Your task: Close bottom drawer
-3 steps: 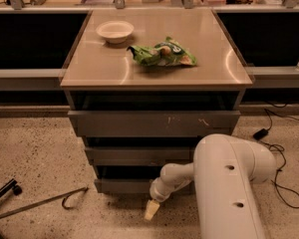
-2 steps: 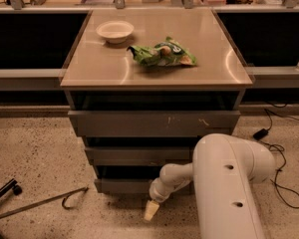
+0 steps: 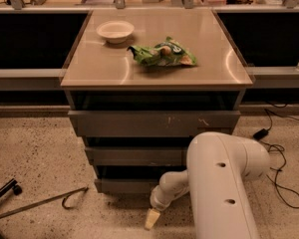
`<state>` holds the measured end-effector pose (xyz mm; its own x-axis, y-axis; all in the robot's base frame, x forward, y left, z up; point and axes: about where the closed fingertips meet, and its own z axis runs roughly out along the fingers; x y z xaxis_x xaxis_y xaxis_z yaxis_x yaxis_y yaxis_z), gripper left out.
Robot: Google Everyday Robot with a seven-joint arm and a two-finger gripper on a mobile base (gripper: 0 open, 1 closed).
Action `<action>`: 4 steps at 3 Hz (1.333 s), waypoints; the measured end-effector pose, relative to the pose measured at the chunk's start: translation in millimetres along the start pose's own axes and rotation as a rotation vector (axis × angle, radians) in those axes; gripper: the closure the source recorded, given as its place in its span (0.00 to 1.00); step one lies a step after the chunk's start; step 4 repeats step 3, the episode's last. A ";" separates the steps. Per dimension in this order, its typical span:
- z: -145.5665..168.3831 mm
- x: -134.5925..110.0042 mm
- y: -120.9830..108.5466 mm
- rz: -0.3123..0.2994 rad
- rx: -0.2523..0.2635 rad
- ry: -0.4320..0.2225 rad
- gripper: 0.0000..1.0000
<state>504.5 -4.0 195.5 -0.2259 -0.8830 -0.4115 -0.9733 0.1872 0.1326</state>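
The bottom drawer [image 3: 122, 185] is the lowest of three grey drawers under the cabinet top. It stands pulled out a little, with a dark gap above its flat front. My white arm [image 3: 224, 183] reaches down from the lower right. My gripper [image 3: 152, 218] hangs just in front of the drawer's middle, close above the floor, with one pale yellow fingertip [image 3: 151, 219] pointing down. The middle drawer [image 3: 134, 155] and the wide scratched top drawer [image 3: 154, 123] also stand out from the cabinet.
On the cabinet top [image 3: 89, 66] sit a white bowl [image 3: 115, 31] and a green snack bag [image 3: 162, 54]. A metal rod with a hook [image 3: 55, 201] and a black caster [image 3: 10, 189] lie on the speckled floor at left. Black cables [image 3: 281, 163] trail at right.
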 end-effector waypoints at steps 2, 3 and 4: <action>46.2 35.3 -55.3 0.051 0.037 0.028 0.00; 46.2 35.3 -55.3 0.051 0.037 0.028 0.00; 46.2 35.3 -55.3 0.051 0.037 0.028 0.00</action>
